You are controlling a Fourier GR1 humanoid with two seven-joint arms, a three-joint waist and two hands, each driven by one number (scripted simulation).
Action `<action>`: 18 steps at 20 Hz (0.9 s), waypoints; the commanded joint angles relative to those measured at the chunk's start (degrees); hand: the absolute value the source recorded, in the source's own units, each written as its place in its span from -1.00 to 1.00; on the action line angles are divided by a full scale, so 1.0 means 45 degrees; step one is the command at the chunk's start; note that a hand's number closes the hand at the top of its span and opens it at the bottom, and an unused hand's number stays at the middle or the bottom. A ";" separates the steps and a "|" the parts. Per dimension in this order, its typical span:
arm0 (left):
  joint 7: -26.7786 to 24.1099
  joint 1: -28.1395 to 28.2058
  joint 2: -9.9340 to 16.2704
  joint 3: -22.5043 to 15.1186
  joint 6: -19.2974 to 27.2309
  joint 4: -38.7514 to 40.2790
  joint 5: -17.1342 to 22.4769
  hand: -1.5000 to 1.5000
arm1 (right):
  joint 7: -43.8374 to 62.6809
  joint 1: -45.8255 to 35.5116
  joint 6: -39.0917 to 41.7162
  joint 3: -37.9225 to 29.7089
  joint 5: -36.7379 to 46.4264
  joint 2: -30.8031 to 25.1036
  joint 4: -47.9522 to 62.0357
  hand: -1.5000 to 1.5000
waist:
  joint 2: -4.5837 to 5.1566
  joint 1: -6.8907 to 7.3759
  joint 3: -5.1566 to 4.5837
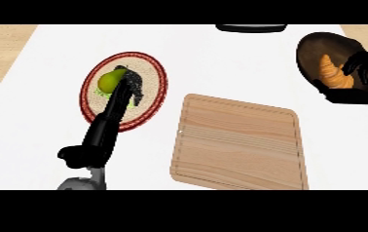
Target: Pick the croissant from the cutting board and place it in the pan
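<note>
- The croissant [332, 73] lies inside the pan [314, 55], at the right edge of the head view. It is golden brown, with its tapered tip pointing up and away from the viewer.
- The pan is dark brown inside, with a black rim. It sits on the white counter [215, 60], up and to the right of the cutting board.
- The cutting board [241, 143] is pale wood with rounded corners. It lies flat near the centre of the view, slightly rotated. Its top carries nothing.
- The right hand [354, 65] shows at the right edge, over the pan and touching or just beside the croissant. Only dark finger shapes are visible; whether they are apart or closed on the croissant cannot be told.
- The left hand [126, 87] lies over a round plate [155, 75] with a red rim, at the left of the counter. Its fingers are extended, not curled round anything.
- A green pear [109, 81] rests on that plate, just beside the left hand's fingertips.
- A dark object [251, 28] shows partly at the top edge; its kind cannot be told.
</note>
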 commanded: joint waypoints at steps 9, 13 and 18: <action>0.0375 -0.0596 -0.0315 -0.0329 -0.0017 -0.0078 -0.0158 0.00 | -0.4504 -0.3532 -0.3718 -0.2658 -0.0383 -0.1572 0.7841 1.00 | 0.0258 0.0514 0.0066; -0.0027 -0.0460 0.0174 0.0061 -0.0658 0.0063 0.0266 0.00 | -0.5275 -0.4428 -0.4034 -0.2858 -0.0276 -0.2043 0.9557 1.00 | 0.0294 0.0656 0.0058; 0.0225 -0.1165 -0.0028 -0.0019 -0.0442 0.0270 0.0044 0.00 | -0.3762 -0.5033 -0.3071 -0.2271 0.0587 -0.2816 1.1166 1.00 | 0.0517 0.0962 0.0061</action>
